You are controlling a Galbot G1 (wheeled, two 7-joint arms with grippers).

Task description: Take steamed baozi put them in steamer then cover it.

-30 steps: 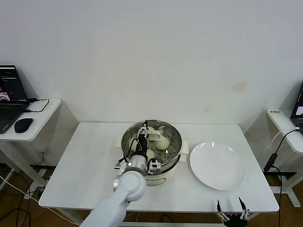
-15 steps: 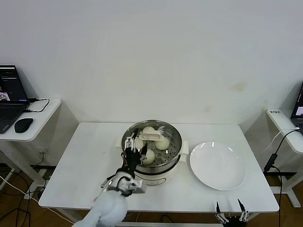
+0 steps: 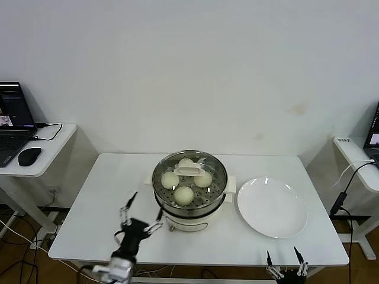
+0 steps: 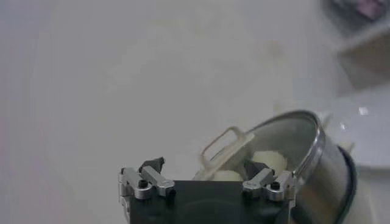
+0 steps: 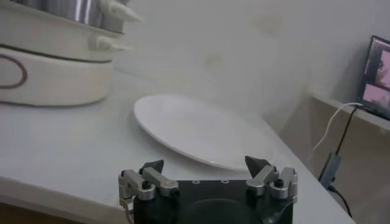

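Note:
The steamer (image 3: 190, 208) stands mid-table on its cream base. The cover (image 3: 207, 164), a clear glass lid with a cream bar handle (image 3: 187, 171), lies on it. Through the glass I see several steamed baozi, among them one at the front (image 3: 184, 194) and one at the left (image 3: 170, 179). My left gripper (image 3: 142, 210) hangs open and empty in front and to the left of the pot. In the left wrist view it (image 4: 204, 165) faces the cover (image 4: 286, 137) and a baozi (image 4: 269, 160). My right gripper (image 3: 283, 260) is open at the table's front right edge, before the plate (image 5: 201, 131).
A flat white plate (image 3: 272, 207) lies right of the steamer. The white table (image 3: 100, 201) has bare room on its left half. A side desk (image 3: 41, 160) with a laptop (image 3: 10, 118) and mouse stands far left; another desk (image 3: 355, 154) with a cable is far right.
My left gripper has let go of the cover's handle, opened wide and drawn back to the table's front left. The cover stays on the steamer. The right arm is drifting slightly left.

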